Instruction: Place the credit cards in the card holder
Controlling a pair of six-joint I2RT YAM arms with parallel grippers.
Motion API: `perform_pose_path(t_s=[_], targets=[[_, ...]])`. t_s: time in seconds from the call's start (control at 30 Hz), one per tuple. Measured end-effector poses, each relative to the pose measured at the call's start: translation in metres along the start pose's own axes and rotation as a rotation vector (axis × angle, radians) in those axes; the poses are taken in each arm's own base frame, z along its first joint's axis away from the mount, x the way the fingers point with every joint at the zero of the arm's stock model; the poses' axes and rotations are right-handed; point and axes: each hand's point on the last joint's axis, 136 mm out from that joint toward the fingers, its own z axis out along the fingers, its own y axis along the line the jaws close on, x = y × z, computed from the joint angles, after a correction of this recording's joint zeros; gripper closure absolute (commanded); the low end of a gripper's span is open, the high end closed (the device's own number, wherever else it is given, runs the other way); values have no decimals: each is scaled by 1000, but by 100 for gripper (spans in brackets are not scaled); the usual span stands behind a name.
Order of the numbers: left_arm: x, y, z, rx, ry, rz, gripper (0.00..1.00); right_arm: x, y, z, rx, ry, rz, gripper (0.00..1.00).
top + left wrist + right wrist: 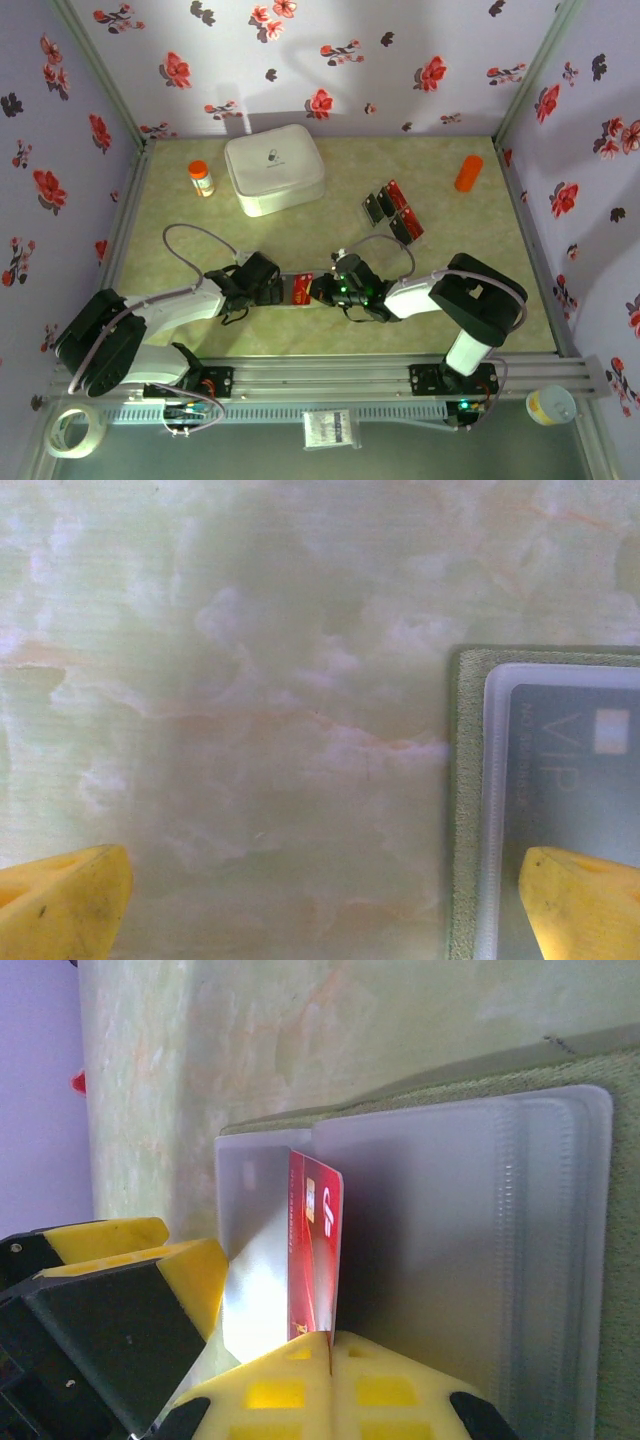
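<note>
The olive-green card holder lies open on the table between my two grippers, its clear sleeves facing up. In the left wrist view its left edge shows, with a dark credit card in a sleeve. My right gripper is shut on a red credit card, held on edge over the sleeves beside a raised clear flap. From above, the red card sits between the grippers. My left gripper is open, with one yellow finger over the holder. Several red and black credit cards lie at the back right.
A big white rounded box stands at the back, with a small orange-capped bottle to its left. An orange cylinder stands at the back right. Flowered walls enclose the table on three sides.
</note>
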Motion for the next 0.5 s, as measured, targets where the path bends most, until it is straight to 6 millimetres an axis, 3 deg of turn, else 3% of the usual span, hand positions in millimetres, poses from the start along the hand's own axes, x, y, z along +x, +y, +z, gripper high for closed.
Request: perform_pose_path(t_s=[0.47,0.5], targets=[[0,0,0,0,0,0,0,2,2,13,16,47,-6,100],[0,0,0,0,0,0,0,2,3,14,17,54,-8,95]])
